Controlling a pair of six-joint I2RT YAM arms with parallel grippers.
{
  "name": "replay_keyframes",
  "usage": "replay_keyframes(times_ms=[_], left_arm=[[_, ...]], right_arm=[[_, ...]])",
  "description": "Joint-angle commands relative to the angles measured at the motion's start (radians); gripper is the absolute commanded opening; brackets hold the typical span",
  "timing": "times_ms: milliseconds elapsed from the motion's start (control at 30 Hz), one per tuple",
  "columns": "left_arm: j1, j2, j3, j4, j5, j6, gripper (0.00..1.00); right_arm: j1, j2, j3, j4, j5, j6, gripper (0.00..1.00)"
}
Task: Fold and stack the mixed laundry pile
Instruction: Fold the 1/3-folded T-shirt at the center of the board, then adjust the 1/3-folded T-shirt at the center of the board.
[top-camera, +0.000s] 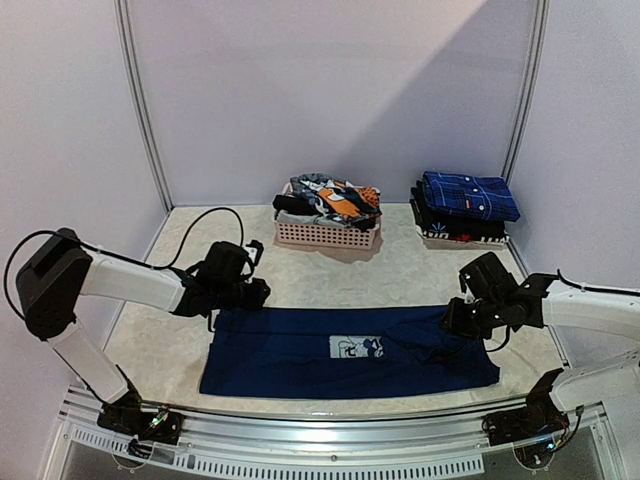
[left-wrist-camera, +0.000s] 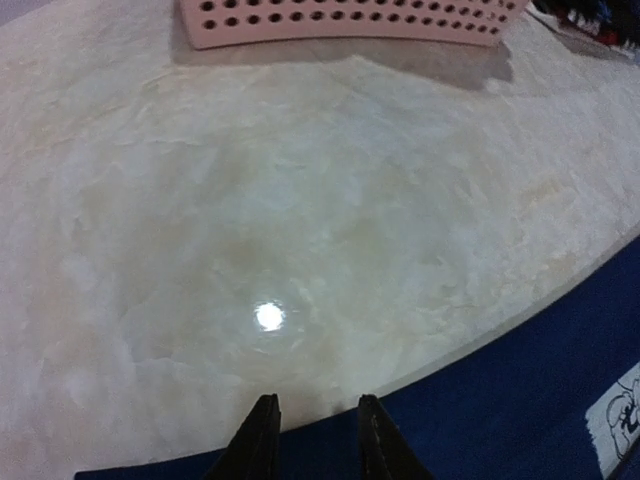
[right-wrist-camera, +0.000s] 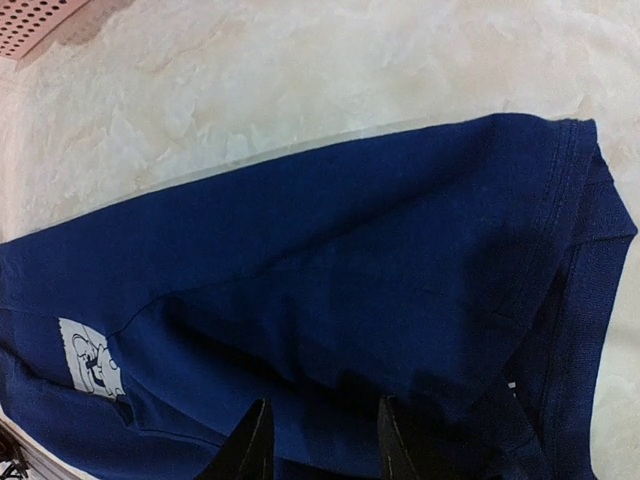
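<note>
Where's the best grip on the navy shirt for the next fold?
Probably the two far corners of the shirt, pinched from above on the far side: it lies flat as a wide strip, and its far edge runs straight and exposed on the table.

Soft, even overhead light filled the top view, leaving a paler diagonal wedge on the back wall (top-camera: 300, 90) and a faint shadow in front of the pink basket (top-camera: 327, 235). In the left wrist view a round white glare spot (left-wrist-camera: 268, 317) burned on the glossy tabletop (left-wrist-camera: 330, 180), and the basket's edge bowed with wide-angle distortion. In the right wrist view the navy T-shirt (right-wrist-camera: 330, 260) looked dim and slightly soft, its folds sunk in shadow.
</note>
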Motion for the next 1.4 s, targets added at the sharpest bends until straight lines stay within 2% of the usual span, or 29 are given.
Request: replay_keyframes(times_ms=[0,200,333,467,600,900,1367], left_arm=[[-0.127,0.062,0.102,-0.025,0.102,0.118,0.27],[-0.357,0.156,0.313,-0.143,0.173,0.309,0.27],[-0.447,0.242,0.428,-0.163,0.270,0.396,0.27],[-0.518,0.357,0.573,-0.241,0.306,0.476,0.28],[-0.558,0.463,0.687,-0.263,0.311,0.495,0.28],[-0.617,0.636,0.854,-0.244,0.333,0.516,0.26],[-0.638,0.753,0.985,-0.227,0.152,0.541,0.19]], right_arm=[[0.012,-0.013,0.022,-0.004,0.043,-0.010,0.36],[0.013,-0.050,0.039,-0.022,0.096,-0.017,0.35],[0.010,-0.053,0.041,-0.048,0.164,-0.011,0.35],[0.010,-0.093,0.054,-0.083,0.246,-0.005,0.35],[-0.022,-0.152,0.052,-0.103,0.288,0.005,0.35],[-0.102,-0.255,0.002,-0.066,0.274,-0.023,0.36],[-0.109,-0.247,-0.041,-0.001,0.232,-0.052,0.35]])
